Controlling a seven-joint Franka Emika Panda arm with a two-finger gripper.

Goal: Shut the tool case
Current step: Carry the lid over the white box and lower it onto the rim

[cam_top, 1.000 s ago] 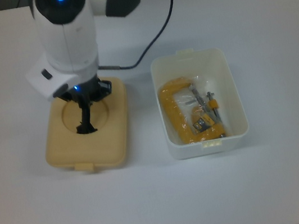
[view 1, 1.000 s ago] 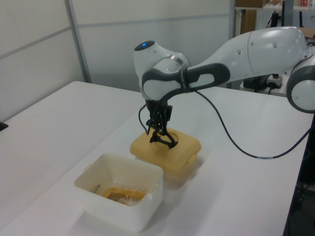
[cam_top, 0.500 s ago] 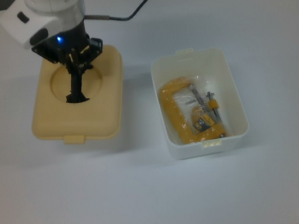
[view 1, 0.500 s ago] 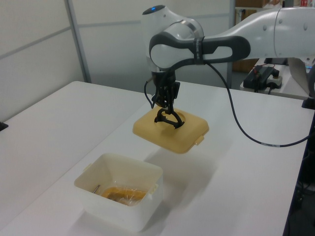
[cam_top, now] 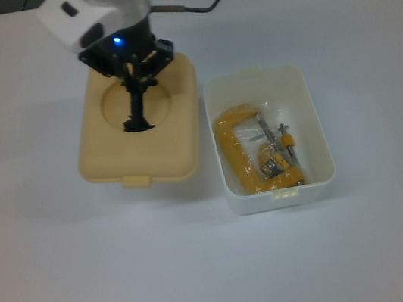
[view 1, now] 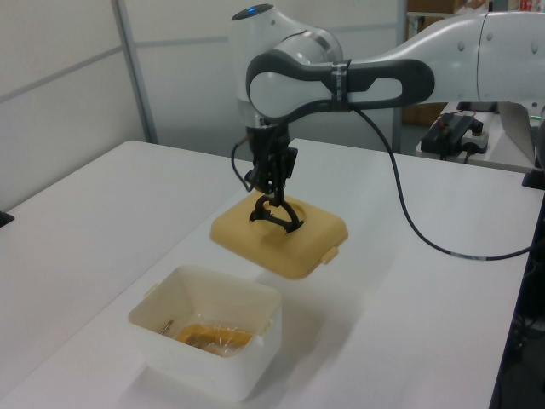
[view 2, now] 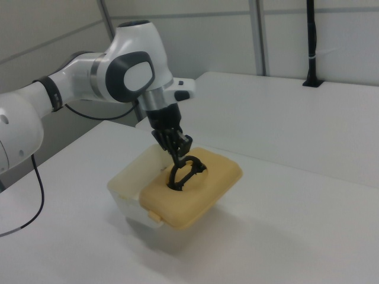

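**Left view: lid rides toward open tub**

Clamped on the black handle (view 1: 274, 217), the gripper (view 1: 271, 192) carries the beige lid (view 1: 279, 239) clear of the white table (view 1: 409, 341), just beside the tub (view 1: 207, 341). It should be centred and levelled with latch tabs over the rim, then lowered straight. Grey wall panels stand behind.

We find no text, label, brand, number or sign that can be read in any view — none on the beige lid (cam_top: 146, 140), none on the white tub (cam_top: 311, 114), none on the arm's casing (view 1: 341, 72). The packet (cam_top: 257, 154) inside the tub shows only yellow and dark shapes — nothing legible.
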